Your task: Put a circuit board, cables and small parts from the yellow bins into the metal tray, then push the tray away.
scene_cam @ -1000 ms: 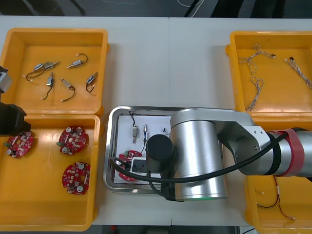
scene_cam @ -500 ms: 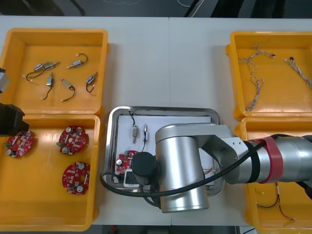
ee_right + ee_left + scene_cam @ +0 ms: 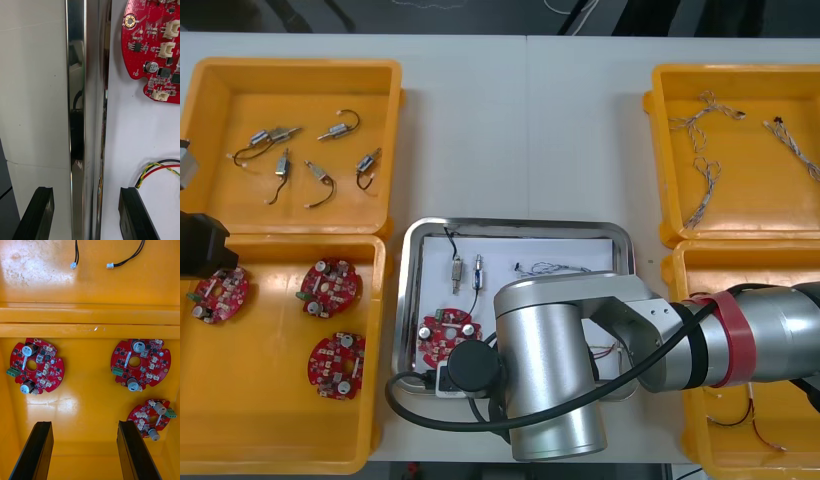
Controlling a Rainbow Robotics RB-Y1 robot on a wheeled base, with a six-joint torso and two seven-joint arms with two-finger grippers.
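Since a second ago the right arm (image 3: 555, 375) has slid nearer and leftward, uncovering the tray's board (image 3: 442, 335) and a blue and white cable (image 3: 558, 267). The tray (image 3: 515, 225) itself has not shifted, and the left gripper (image 3: 84, 423) stays over the near-left bin (image 3: 270, 405).

The tray lies mid-table (image 3: 520, 120) between the bins, its long axis left to right, square to the table's edges. The right gripper (image 3: 86, 189) is at the tray's near rim, fingers apart and astride it, not clamped. One finger is outside over the table and one inside over the white liner (image 3: 123, 131), with the rim running straight out between them.

In the tray, the board lies near-left. Two small metal parts (image 3: 457, 270) and a black cable (image 3: 450, 240) lie far-left, and the blue and white cable lies toward the far right. A red and yellow cable (image 3: 157, 170) lies just beside the inner finger.

The far-left bin (image 3: 290, 66) holds six small metal parts. The near-left bin holds three boards (image 3: 335, 365), with the left fingers apart above them. The far-right bin (image 3: 750, 170) holds blue and white cables. The near-right bin (image 3: 780, 260), half under the arm, holds thin cables (image 3: 745, 405).
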